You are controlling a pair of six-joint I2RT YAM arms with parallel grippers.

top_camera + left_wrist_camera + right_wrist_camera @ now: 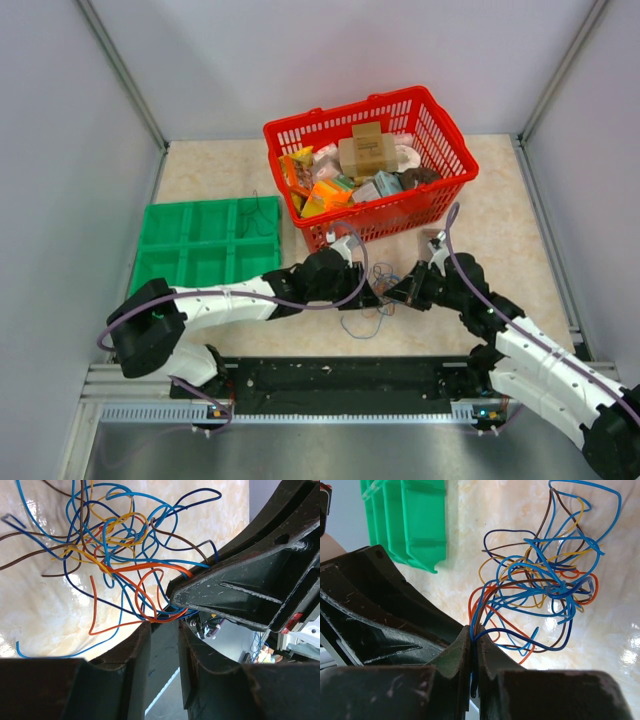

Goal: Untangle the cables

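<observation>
The cables (366, 312) are a small tangle of thin blue, orange, yellow and brown wires held above the table between my two grippers. My left gripper (376, 290) is open. In the left wrist view its jaws (164, 624) stand apart with an orange loop crossing just beyond the tips, and the tangle (115, 540) spreads ahead of them. My right gripper (399, 293) faces it, almost touching. In the right wrist view it (475, 632) is shut on several blue and brown strands of the tangle (545, 580).
A red basket (440, 125) full of packets and boxes stands just behind the grippers. A green compartment tray (205, 240) lies at the left and also shows in the right wrist view (415, 520). Walls close in the table on three sides.
</observation>
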